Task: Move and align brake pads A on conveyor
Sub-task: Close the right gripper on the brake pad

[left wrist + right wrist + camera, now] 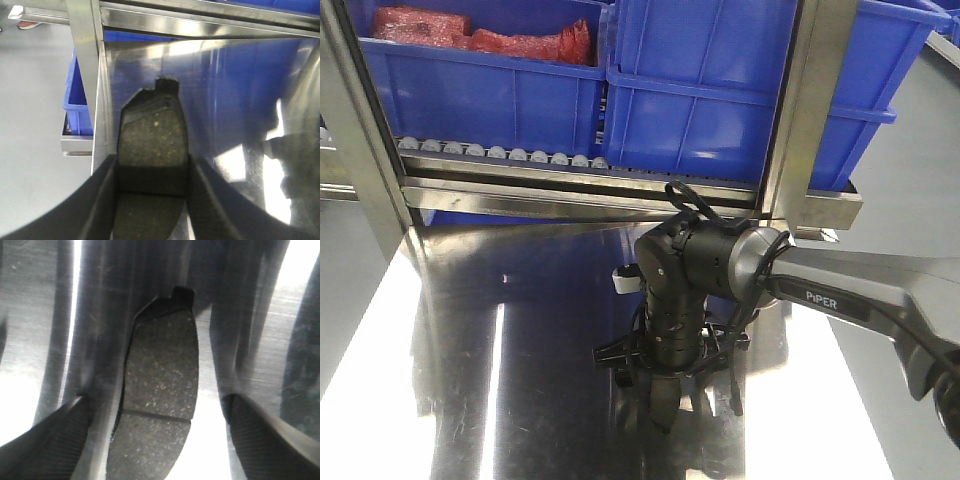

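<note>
The brake pad below your right gripper lies flat on the steel tabletop, friction face up. In the wrist view its long axis runs 12 to 6 o'clock, with the backing-plate tab at 12. The fingers flank it at 9 and 3 and stand clear of both long edges, so that gripper is spread and holds nothing.

Your left gripper has a second brake pad with the same 12-to-6 lie. Its pads meet both long edges and look clamped on it, and it is lifted off the steel.

You cannot tell from these views where the conveyor is, so its direction is unknown. By my judgement, the right arm need only close across the short axis.
</note>
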`<state>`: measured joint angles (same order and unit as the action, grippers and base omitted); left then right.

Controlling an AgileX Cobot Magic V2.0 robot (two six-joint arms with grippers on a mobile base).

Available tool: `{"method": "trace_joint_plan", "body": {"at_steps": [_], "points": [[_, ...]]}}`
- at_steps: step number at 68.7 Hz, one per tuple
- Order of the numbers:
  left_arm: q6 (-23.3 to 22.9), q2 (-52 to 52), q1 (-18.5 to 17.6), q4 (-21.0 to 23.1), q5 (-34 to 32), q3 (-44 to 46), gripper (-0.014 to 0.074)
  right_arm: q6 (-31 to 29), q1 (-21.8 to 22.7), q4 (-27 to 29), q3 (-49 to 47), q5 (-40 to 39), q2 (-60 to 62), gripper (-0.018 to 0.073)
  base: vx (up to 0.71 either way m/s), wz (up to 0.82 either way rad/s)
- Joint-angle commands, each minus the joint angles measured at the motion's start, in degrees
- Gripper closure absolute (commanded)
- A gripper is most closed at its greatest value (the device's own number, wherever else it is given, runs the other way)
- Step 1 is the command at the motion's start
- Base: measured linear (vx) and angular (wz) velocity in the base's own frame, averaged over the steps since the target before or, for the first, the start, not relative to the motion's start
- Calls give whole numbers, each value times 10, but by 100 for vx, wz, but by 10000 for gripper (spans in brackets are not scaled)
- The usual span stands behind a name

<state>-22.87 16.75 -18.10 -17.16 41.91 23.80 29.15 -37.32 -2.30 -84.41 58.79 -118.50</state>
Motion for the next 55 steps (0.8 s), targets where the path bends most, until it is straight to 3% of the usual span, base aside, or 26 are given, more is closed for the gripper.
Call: {"method": "trace_joint_plan", "body": {"at_steps": [1,55], "points": [[0,5,0,-7,-49,16,603,-8,0,-11,-15,-8,33,-9,0,0],[0,5,0,-7,-49,16,603,-21,0,-11,-34,3,33,27,0,0]]}}
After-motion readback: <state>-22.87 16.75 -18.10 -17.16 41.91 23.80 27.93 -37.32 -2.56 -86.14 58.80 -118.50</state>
